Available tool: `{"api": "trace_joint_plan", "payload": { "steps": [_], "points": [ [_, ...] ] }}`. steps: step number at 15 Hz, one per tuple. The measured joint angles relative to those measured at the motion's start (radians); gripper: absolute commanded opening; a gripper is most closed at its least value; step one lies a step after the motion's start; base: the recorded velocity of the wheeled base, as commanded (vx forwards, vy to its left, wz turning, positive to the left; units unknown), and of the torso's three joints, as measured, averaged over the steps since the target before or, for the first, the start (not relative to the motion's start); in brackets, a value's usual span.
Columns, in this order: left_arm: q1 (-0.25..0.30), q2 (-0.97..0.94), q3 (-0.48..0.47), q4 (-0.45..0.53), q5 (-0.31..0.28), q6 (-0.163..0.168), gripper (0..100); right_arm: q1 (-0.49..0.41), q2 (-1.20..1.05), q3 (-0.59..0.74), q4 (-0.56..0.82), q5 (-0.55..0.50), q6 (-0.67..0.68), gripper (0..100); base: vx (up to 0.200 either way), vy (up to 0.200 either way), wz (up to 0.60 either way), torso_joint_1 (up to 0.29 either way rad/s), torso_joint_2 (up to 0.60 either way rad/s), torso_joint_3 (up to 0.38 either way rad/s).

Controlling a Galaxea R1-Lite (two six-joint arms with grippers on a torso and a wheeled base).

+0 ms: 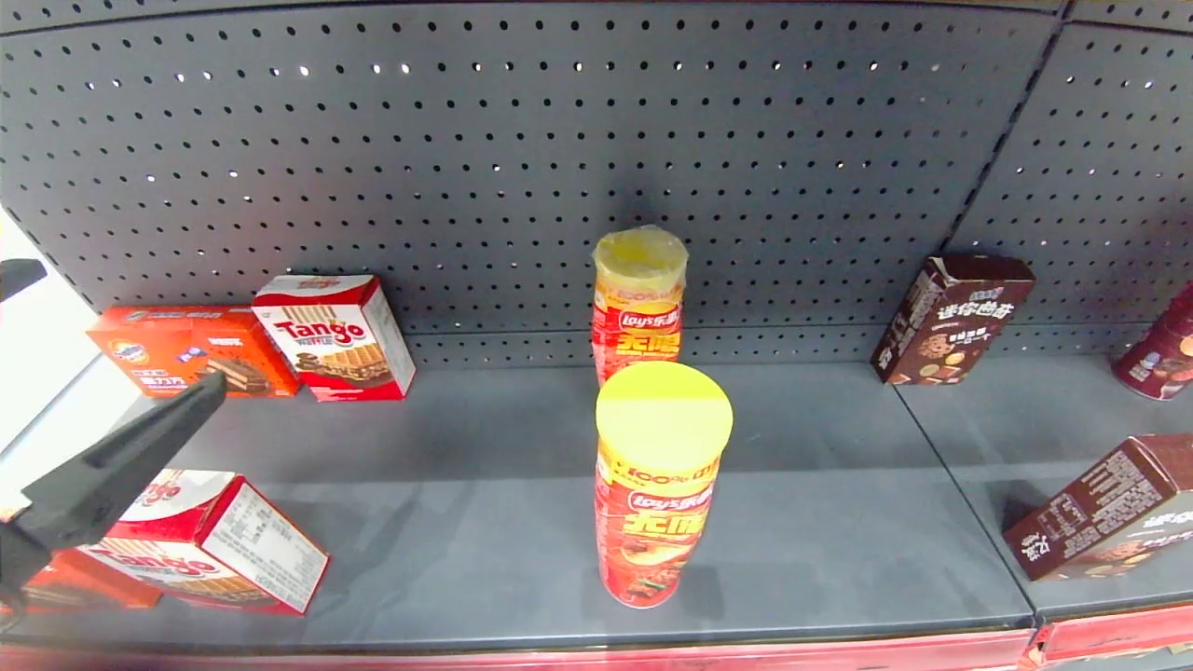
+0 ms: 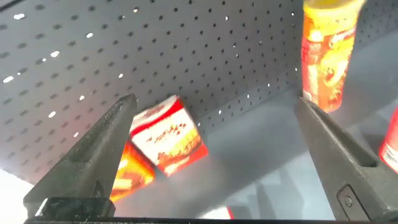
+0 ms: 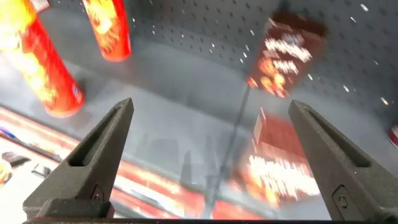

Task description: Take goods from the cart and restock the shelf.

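Observation:
Two red chip cans with yellow lids stand upright mid-shelf, one at the front (image 1: 660, 485) and one behind it (image 1: 639, 294). Wafer boxes sit at the left: a red-white one (image 1: 335, 335), an orange one (image 1: 191, 349) and another red-white one lying near the front edge (image 1: 219, 545). My left gripper (image 2: 214, 102) is open and holds nothing; it hangs over the shelf's left end, one finger (image 1: 140, 447) above the front wafer box. My right gripper (image 3: 211, 106) is open too, in front of the shelf, facing the brown boxes (image 3: 286, 53) (image 3: 280, 165).
The grey shelf (image 1: 485, 522) has a pegboard back wall (image 1: 522, 140) and a red front strip (image 1: 559, 657). Brown biscuit boxes stand at the right (image 1: 951, 320) (image 1: 1104, 513), with a dark red can (image 1: 1160, 354) at the far right. Bare shelf lies between the wafer boxes and the cans.

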Motion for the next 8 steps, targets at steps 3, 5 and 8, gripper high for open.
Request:
{"api": "trace_joint_plan", "payload": {
  "steps": [3,5,8],
  "points": [
    [0.0,-0.196,0.014,0.248,0.002,0.002,100,-0.021,-0.142,0.033,0.089,0.0,0.001,100,0.0,0.0,0.0,0.0,0.0,0.0],
    [0.004,-0.327,0.011,0.423,0.002,0.004,100,-0.026,-0.217,0.082,0.103,0.0,0.003,100,0.0,0.0,0.0,0.0,0.0,0.0],
    [0.024,-0.483,0.005,0.584,0.001,0.005,100,-0.036,-0.306,0.137,0.158,0.003,0.016,100,0.0,0.0,0.0,0.0,0.0,0.0]
  ]
}}
